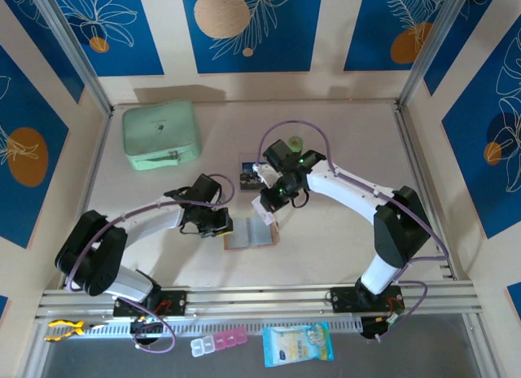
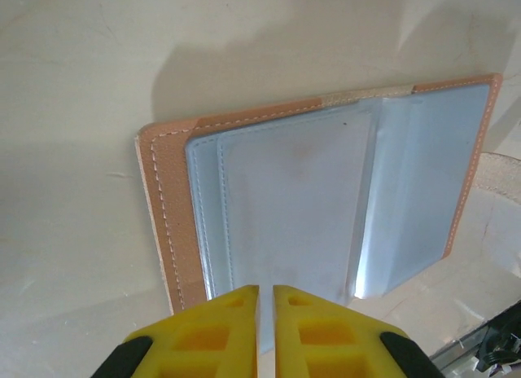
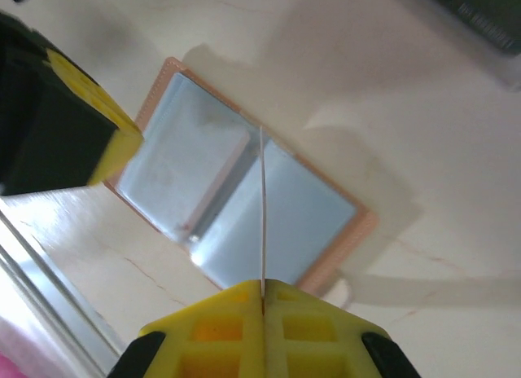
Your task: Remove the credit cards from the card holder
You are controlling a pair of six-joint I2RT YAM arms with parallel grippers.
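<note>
Top view: a pale beige table (image 1: 342, 248) stands between walls of blue leaf-print panels (image 1: 244, 28). The open card holder (image 1: 251, 233) lies near the front edge, with the left gripper (image 1: 218, 223) at its side and the right gripper (image 1: 269, 205) just above. The mint case (image 1: 160, 134) bears a mark too small to read.

Left wrist: the yellow fingers (image 2: 220, 329) are parted at the edge of a grey pocket.

Right wrist: the fingers (image 3: 220, 329) are clamped on a credit card (image 3: 263, 207) seen edge-on, over the card holder.

You have a mint-green rectangular zip case (image 1: 160, 134) lying closed at upper left of the top view. A small green cylinder (image 1: 295, 142) sits at upper centre. Along the bottom edge lie a yellow plastic item (image 1: 63, 329), a pink-and-clear pill box (image 1: 218, 342) and a blue-and-yellow packet (image 1: 297, 344).
</note>
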